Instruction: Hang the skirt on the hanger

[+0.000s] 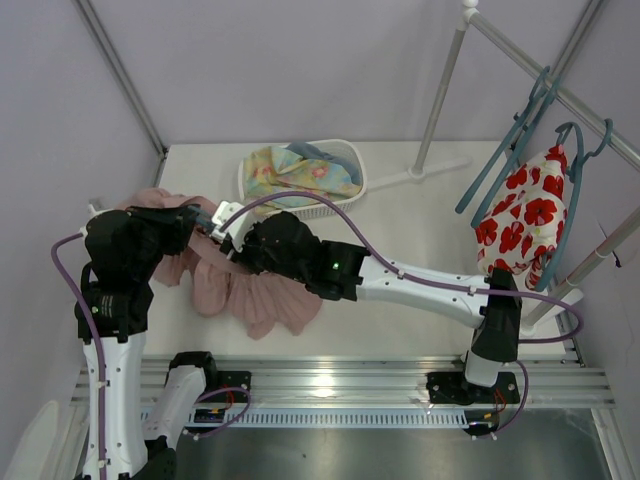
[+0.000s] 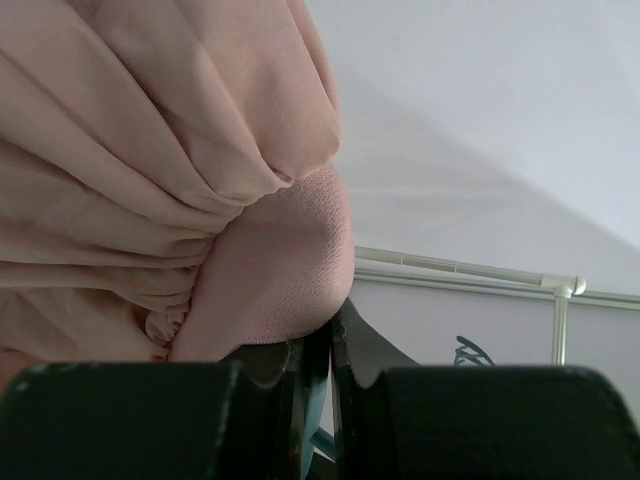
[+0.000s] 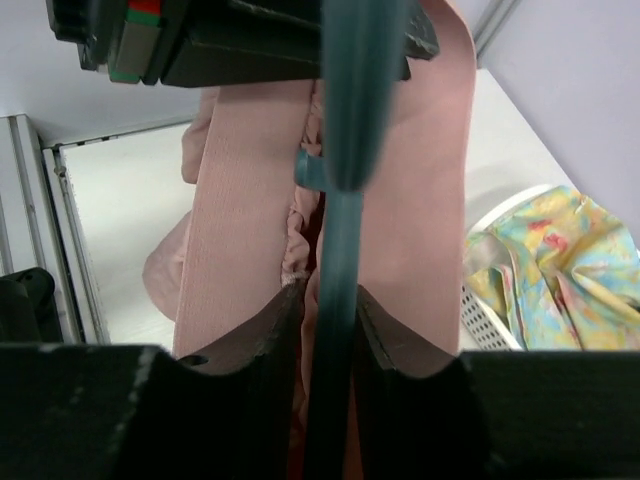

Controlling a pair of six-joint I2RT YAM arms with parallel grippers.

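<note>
One soft, pleated pink skirt point(image 1: 262, 298) hangs above the bench point(image 1: 420, 230), its ribbed band pinched in the left jaws. One slim teal hanger point(image 3: 340, 250) is between the right jaws.

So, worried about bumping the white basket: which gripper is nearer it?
Right. The right gripper sits just in front of the basket, at its left end; the left gripper lies further left.

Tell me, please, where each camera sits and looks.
Top external: above, behind the bases, looking down at the table; left arm and right arm show.
Left wrist: on its arm, facing the skirt past the shut left pincer.
Right wrist: on its arm, looking along the right pincer, closing on the hanger.
Both wrist views share the skirt.
</note>
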